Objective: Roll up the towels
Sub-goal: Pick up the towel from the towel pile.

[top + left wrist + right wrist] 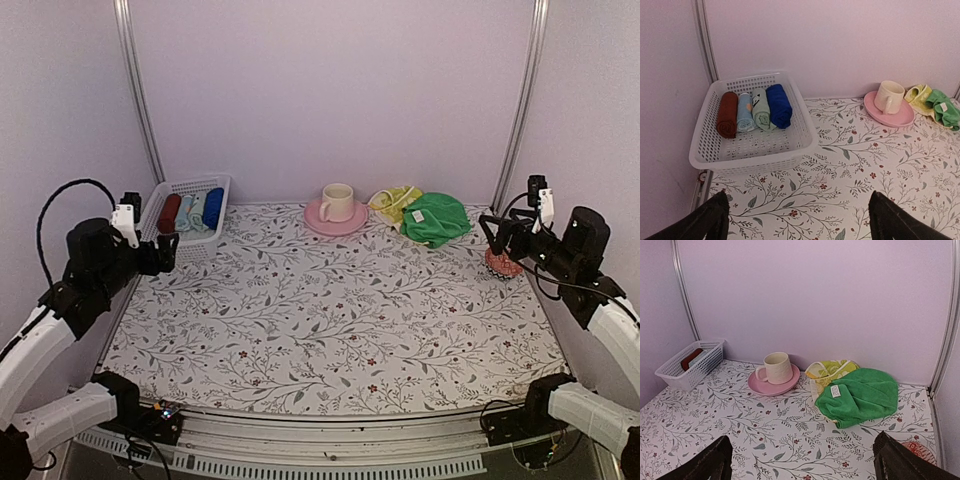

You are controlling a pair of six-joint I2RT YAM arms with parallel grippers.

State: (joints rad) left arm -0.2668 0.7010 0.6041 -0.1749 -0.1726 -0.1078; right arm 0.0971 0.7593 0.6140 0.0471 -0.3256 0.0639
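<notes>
At the far left we saw the left gripper [165, 254] hanging near the table's [320, 330] left edge, its fingers spread wide with nothing between them. Just beyond it stood the basket [200, 248], holding four rolls [760, 107] side by side, their long axes running front to back. Toward the middle of the back edge sat the saucer [312, 222] with the cup [337, 201] on it. Just right of that lay the yellow towel [392, 200], crumpled and unrolled. It touched the green towel [437, 218], which overlapped its right side. The green towel was a bunched heap, its long axis roughly along the back wall, with a white label [835, 391] at its left end. At the far right the right gripper [495, 235] hung near the table's right edge, wide open and empty.
</notes>
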